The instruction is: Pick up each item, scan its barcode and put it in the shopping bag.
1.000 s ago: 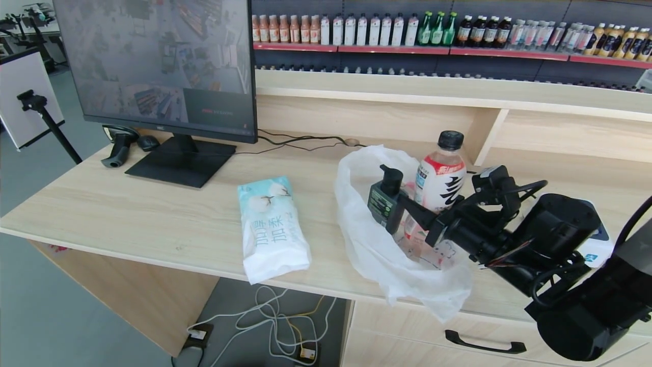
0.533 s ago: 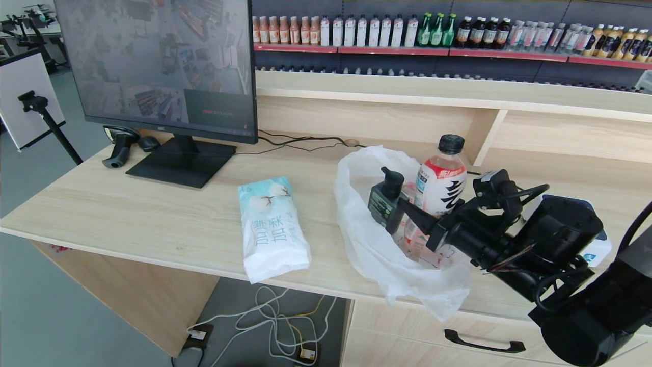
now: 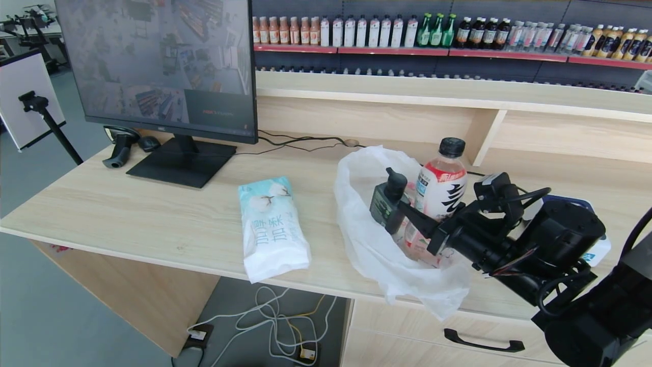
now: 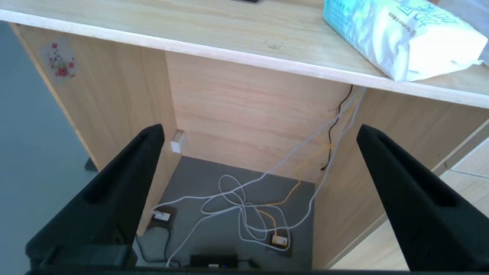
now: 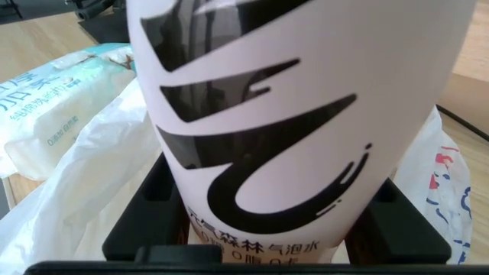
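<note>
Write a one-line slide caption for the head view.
Right tool holds a drink bottle upright in the white shopping bag beside a pump bottle; a tissue pack lies on the counter.

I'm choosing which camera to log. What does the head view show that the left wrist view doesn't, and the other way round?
Head view adds the monitor, the shopping bag, and the right gripper shut on the bottle in it. Left wrist view adds the open left gripper and the desk's back panel. Shared: the tissue pack and the floor cables.
</note>
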Controlling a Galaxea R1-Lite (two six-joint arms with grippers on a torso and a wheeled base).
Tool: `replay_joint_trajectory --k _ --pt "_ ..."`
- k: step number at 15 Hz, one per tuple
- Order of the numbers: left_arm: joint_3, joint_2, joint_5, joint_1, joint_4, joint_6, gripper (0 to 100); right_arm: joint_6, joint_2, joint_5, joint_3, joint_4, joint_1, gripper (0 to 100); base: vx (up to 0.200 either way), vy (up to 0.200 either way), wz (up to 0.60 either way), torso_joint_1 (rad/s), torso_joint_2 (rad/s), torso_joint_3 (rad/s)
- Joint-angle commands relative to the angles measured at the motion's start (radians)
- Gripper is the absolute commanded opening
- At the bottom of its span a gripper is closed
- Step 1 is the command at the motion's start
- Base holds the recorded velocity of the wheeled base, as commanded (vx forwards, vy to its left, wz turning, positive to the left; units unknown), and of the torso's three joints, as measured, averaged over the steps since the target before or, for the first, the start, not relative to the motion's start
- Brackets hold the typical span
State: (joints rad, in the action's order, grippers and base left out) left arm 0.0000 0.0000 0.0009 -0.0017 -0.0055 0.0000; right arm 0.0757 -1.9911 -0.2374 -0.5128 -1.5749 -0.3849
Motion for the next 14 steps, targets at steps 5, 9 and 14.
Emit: replay_joint_trajectory --k 5,9,14 --pt "0.0 0.0 0.001 0.0 -0.001 0.0 100 0.001 -0.011 0.001 -0.012 0.004 0.0 0 0.0 0.0 0.0 0.0 0.0 0.0" --pt "0.0 0.0 0.001 0.0 -0.001 0.0 100 -0.001 -0.011 0.001 -0.023 0.004 0.003 0 0.0 0.0 0.0 0.0 0.0 0.0" --pt "0.0 0.0 -0.001 0.0 -0.001 0.0 100 -0.001 -0.012 0.001 -0.124 0.004 0.012 0 0.0 0.0 0.0 0.0 0.0 0.0"
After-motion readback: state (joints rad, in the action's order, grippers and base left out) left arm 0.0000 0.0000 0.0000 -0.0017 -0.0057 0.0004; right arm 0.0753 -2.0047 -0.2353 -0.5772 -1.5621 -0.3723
